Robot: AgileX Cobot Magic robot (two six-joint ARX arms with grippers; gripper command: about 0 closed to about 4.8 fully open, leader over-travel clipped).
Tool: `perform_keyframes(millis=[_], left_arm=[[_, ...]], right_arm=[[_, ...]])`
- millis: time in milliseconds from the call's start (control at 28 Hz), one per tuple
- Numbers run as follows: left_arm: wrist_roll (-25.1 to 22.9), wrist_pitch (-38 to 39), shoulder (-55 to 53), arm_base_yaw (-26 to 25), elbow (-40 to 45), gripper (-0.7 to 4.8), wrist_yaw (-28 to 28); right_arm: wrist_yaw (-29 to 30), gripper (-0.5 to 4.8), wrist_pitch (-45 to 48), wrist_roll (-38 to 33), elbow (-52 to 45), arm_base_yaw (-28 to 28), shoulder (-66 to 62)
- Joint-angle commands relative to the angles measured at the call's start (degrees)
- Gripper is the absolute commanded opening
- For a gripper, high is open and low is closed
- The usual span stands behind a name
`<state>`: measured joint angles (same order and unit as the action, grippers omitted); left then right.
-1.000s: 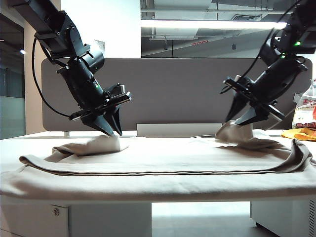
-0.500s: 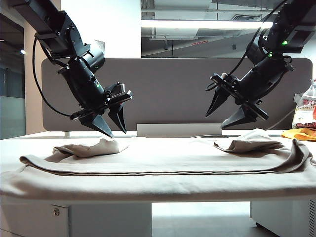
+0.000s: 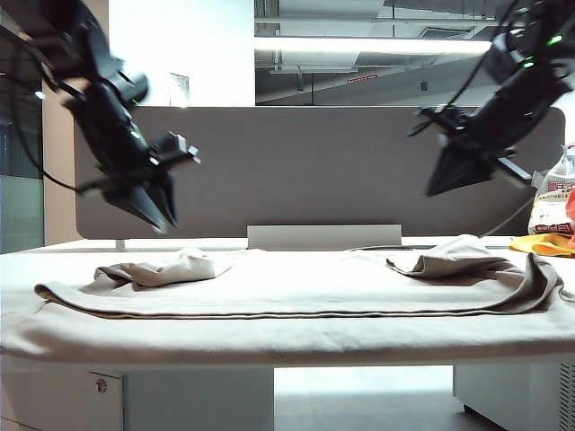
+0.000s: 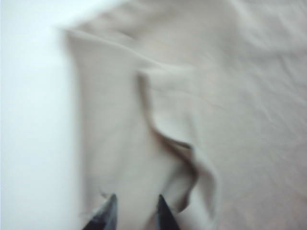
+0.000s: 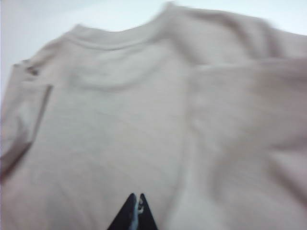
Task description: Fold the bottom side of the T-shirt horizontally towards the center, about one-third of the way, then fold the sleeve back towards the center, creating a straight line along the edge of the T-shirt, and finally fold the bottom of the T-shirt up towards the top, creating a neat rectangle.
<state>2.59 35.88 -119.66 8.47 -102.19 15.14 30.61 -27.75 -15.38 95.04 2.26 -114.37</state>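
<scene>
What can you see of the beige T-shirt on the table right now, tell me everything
The T-shirt is plain beige soft knit, spread nearly across the white table, with its near side folded over toward the middle in a long straight edge. Two small rumpled bunches stand up on it, one left, one right. The right wrist view shows its ribbed collar. Nothing grips it: the left gripper and shut right gripper hang above it, apart from the cloth.
</scene>
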Motion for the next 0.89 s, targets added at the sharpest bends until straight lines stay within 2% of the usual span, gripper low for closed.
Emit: perform_keyframes(millis=[36, 214, 286, 429, 607, 893], left_arm=[[-0.5, 2.5, 3.2, -1.5, -0.1, 0.96, -0.2], [-2.1, 6.0, 6.9, -2.5, 0.1, 0.96, -0.6], [-3.2, 6.4, 8.4, -2.5, 1.1, 0.9, -1.5], [-2.6, 4.0, 12.5, -2.5, 6.9, 0.88, -1.6], [-1.8, -1.4, 20.5, -2.8, 19.6, 0.88, -1.4], [1.7, -10.6, 36.2, -2.7, 42.8, 0.88, 2.0]], right_arm=[[-1.5, -0.06, -5.9, 4.8, 0.1, -1.6, 1.9], [-2.9, -0.06, -12.3, 7.7, -0.6, -3.2, 3.4], [-2.9, -0.06, -12.3, 7.7, -2.6, -3.4, 4.8], [-3.7, -0.06, -10.4, 7.2, -8.3, -3.7, 8.3], [-3.7, -0.06, -6.5, 6.5, -18.1, -4.1, 14.3], [-3.7, 0.03, 1.5, 3.8, -36.4, -5.0, 26.4]])
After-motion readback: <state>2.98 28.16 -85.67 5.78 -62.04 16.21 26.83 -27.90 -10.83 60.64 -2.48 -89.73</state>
